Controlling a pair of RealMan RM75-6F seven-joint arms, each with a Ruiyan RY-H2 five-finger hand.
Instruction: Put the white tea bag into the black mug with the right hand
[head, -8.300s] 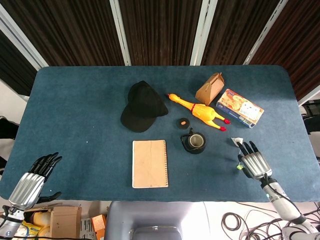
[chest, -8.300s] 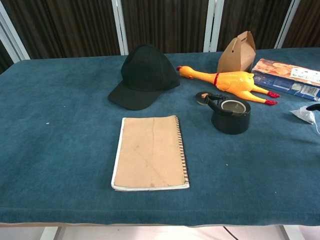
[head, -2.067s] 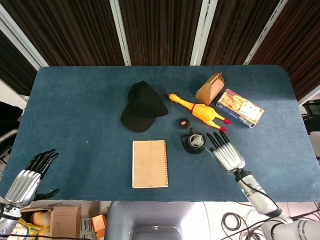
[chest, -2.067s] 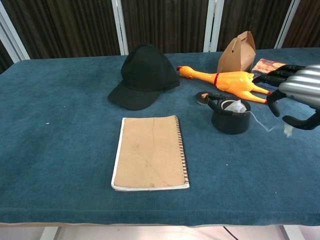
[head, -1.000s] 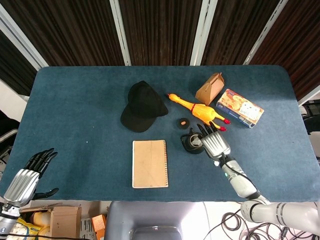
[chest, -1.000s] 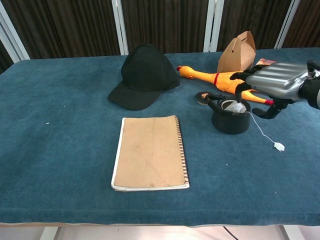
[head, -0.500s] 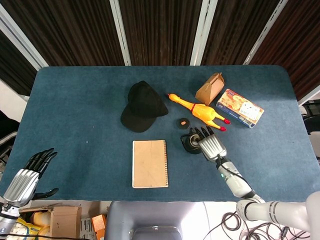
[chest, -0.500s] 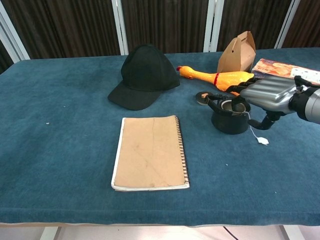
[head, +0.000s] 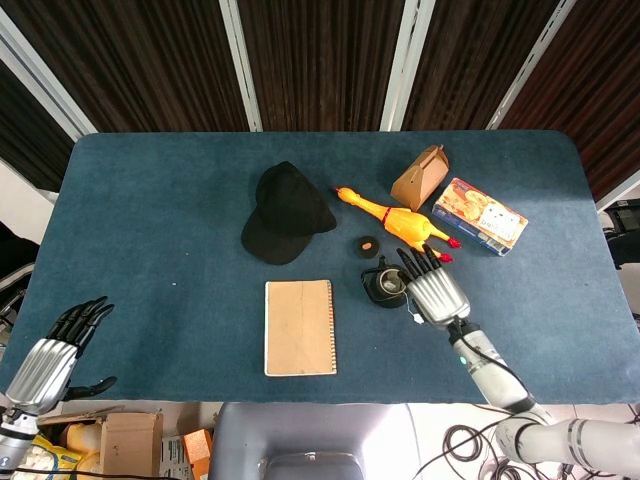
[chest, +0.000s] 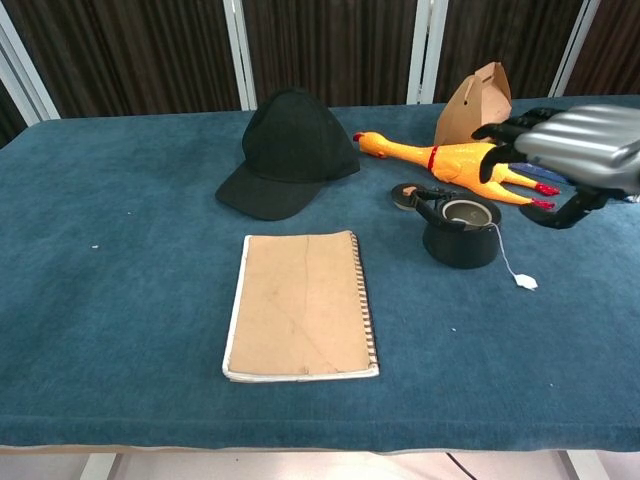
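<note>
Two hands show, and the right hand (chest: 578, 150) hangs above the table (head: 150, 230) just right of the black mug (chest: 460, 232), fingers spread apart and holding nothing; in the head view it sits right beside the mug's rim without clearly touching it. The white tea bag (chest: 464, 213) lies down inside the mug, mostly hidden, with its string running over the rim to a small paper tag (chest: 525, 282) resting on the blue cloth to the mug's right. The left hand (head: 55, 358) is at the near left corner of the table, fingers extended and apart, with nothing in it. Behind the mug are a small black lid, a rubber chicken (chest: 450, 160), a brown carton (chest: 474, 103) and a printed box (head: 480, 216); a black cap (chest: 290, 150) and a tan notebook (chest: 302, 304) lie to the left
</note>
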